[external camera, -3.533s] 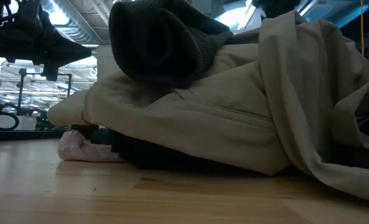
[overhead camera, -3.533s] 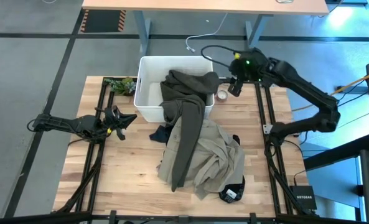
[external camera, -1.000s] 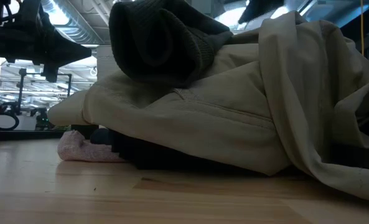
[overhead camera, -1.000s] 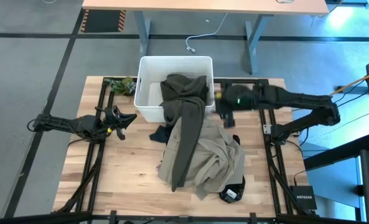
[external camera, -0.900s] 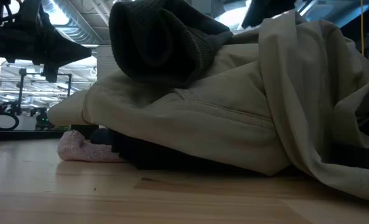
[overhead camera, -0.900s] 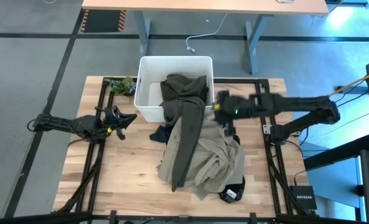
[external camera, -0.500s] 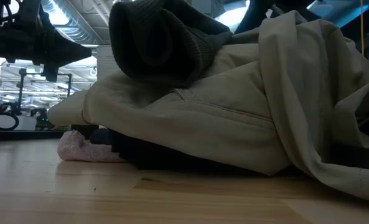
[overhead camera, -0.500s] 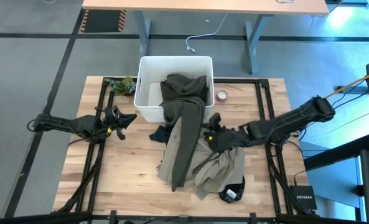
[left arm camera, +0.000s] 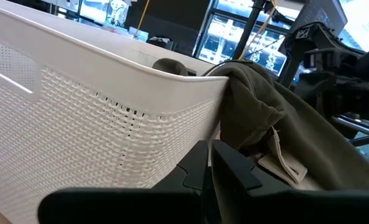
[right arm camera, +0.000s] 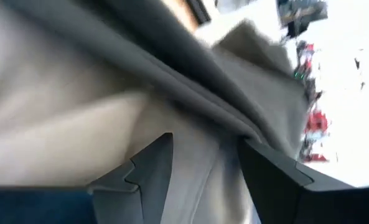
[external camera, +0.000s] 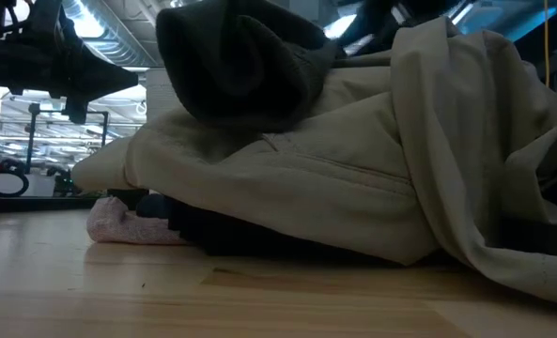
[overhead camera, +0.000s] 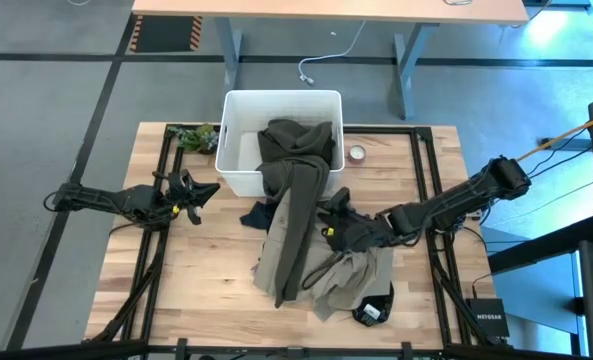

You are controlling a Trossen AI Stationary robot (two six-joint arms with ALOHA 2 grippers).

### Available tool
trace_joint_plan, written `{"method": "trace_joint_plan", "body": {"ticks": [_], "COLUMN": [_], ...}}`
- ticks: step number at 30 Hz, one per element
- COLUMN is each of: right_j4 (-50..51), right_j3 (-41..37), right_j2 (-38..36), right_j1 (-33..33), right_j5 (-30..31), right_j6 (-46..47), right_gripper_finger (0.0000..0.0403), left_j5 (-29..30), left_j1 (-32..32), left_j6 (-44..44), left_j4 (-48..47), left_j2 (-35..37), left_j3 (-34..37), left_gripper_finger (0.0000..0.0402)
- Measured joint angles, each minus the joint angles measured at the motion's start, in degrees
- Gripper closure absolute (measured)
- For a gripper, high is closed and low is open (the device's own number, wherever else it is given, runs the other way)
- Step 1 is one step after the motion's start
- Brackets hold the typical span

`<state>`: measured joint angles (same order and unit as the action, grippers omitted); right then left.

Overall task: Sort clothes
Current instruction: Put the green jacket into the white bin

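High view: the right gripper (overhead camera: 334,226), jaws spread, presses into the soft, creased beige-khaki garment (overhead camera: 354,262) mid-table, beside the ribbed dark olive garment (overhead camera: 298,195) draped from the perforated white bin (overhead camera: 234,140). A careless pinch could snag both layers. The left gripper (overhead camera: 183,191) idles at the table's left, clenched.

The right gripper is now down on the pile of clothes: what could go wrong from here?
1. The right gripper is open against the beige-khaki garment, beside the dark olive garment; closing may catch both.
2. The olive garment hangs over the white bin rim and lies across the beige one; lifting the beige could drag it out.
3. The pink garment and black garment lie underneath and may shift.
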<state>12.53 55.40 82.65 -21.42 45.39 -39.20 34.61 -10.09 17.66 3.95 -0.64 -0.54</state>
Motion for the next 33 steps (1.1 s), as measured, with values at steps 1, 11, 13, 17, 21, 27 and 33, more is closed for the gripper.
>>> {"method": "trace_joint_plan", "body": {"ticks": [1,11,13,17,21,27,33], "right_j4": [2.25,3.31,1.16,-1.77,-2.55,-5.65,-10.24], "right_j3": [0.00,0.00,0.00,0.00,0.00,0.00,0.00], "right_j2": [0.00,0.00,0.00,0.00,0.00,0.00,0.00], "right_j1": [-0.44,-4.92,-4.66,-1.86,1.42,5.04,8.55], "right_j5": [1.25,6.18,1.87,-1.37,-4.75,-14.57,-19.35], "right_j6": [1.66,1.05,0.28,-3.02,-7.02,-18.68,-18.24], "right_gripper_finger": [0.0206,0.0206,0.0206,0.0206,0.0206,0.0206,0.0214], "left_j5": [0.00,0.00,0.00,0.00,0.00,0.02,0.02], "left_j1": [-0.02,0.01,0.02,0.00,0.02,0.02,0.02], "left_j6": [0.19,0.27,-0.10,-0.53,-0.92,-1.17,-1.15], "left_j4": [0.00,0.00,0.00,-0.02,0.00,0.00,0.00], "left_j2": [0.00,0.00,0.00,0.00,0.00,0.00,0.00], "left_j3": [0.00,0.00,0.00,0.00,0.00,0.00,0.00], "left_gripper_finger": [0.0386,0.0386,0.0386,0.0386,0.0386,0.0386,0.0386]}}
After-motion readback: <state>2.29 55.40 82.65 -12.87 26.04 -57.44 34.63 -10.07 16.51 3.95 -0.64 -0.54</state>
